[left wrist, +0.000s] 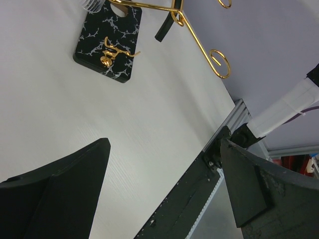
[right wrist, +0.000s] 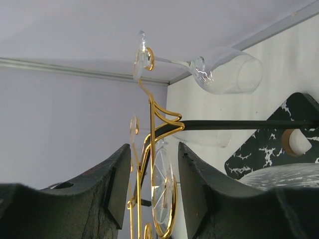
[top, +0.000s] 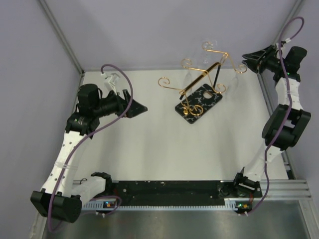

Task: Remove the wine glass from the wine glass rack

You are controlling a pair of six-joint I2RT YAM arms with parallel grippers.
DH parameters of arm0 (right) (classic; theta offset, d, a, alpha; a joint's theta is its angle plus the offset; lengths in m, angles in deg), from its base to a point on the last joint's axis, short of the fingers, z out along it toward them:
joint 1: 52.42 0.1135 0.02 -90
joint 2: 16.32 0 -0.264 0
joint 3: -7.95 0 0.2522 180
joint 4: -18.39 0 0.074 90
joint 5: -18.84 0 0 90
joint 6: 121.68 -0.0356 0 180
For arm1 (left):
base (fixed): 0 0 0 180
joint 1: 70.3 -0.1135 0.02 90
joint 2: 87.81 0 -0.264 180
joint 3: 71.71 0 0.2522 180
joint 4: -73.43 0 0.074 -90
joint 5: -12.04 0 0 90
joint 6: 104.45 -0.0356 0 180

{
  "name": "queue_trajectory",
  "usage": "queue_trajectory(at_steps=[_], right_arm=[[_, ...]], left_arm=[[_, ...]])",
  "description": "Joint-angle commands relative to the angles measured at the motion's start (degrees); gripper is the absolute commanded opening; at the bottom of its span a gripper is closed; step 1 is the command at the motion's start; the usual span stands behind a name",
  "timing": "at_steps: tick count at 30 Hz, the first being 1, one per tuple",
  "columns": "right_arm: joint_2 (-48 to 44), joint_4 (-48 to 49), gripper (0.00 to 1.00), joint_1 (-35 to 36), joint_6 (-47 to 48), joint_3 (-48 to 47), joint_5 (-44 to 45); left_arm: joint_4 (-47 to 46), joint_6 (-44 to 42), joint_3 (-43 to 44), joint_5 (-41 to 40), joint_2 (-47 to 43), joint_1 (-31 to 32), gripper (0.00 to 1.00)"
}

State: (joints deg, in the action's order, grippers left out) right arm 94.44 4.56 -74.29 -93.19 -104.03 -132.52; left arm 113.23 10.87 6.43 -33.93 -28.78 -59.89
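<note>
This looks like the approach step. The right gripper [right wrist: 153, 172], jaws spread, straddles a curled arm of the wine glass rack [top: 198, 103], where the wine glass [right wrist: 161, 194] hangs by its foot. Next it must pinch the glass (gently) and slide it outward. The left gripper [left wrist: 164, 149] hovers well apart, jaws spread too.

Table [top: 149, 144]: white, matt, faintly grained, filling the floor of the cell.
Walls [top: 149, 30]: plain lavender, on the left, far and right sides.
Post [top: 62, 35]: aluminium, running up the left corner.
Strip [top: 169, 188]: black, along the table's near edge.
Sheet [top: 174, 224]: grey metal, nearest the camera.
</note>
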Motion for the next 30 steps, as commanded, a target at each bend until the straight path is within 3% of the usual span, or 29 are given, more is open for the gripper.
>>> queue_trajectory(at_steps=[1,10,18,30], right_arm=[[-0.72,2.10,0.42,0.42,1.49,0.65,-1.13],[-1.34,1.75,0.34,1.30,1.84,2.41,-1.65],[-1.42,1.75,0.00,1.57,1.75,2.41,-1.83],[-3.36,0.96,0.00,1.57,2.72,2.76,-1.74]], left_arm=[[-0.91,-1.15,-0.13,0.00,-1.10,0.13,0.97],[-1.17,-0.80,-0.39,0.27,-1.10,0.13,0.97],[-0.64,-1.06,-0.75,-0.26,-1.37,0.13,0.97],[-0.73,-1.15,-1.01,-0.17,-0.84,0.13,0.97]])
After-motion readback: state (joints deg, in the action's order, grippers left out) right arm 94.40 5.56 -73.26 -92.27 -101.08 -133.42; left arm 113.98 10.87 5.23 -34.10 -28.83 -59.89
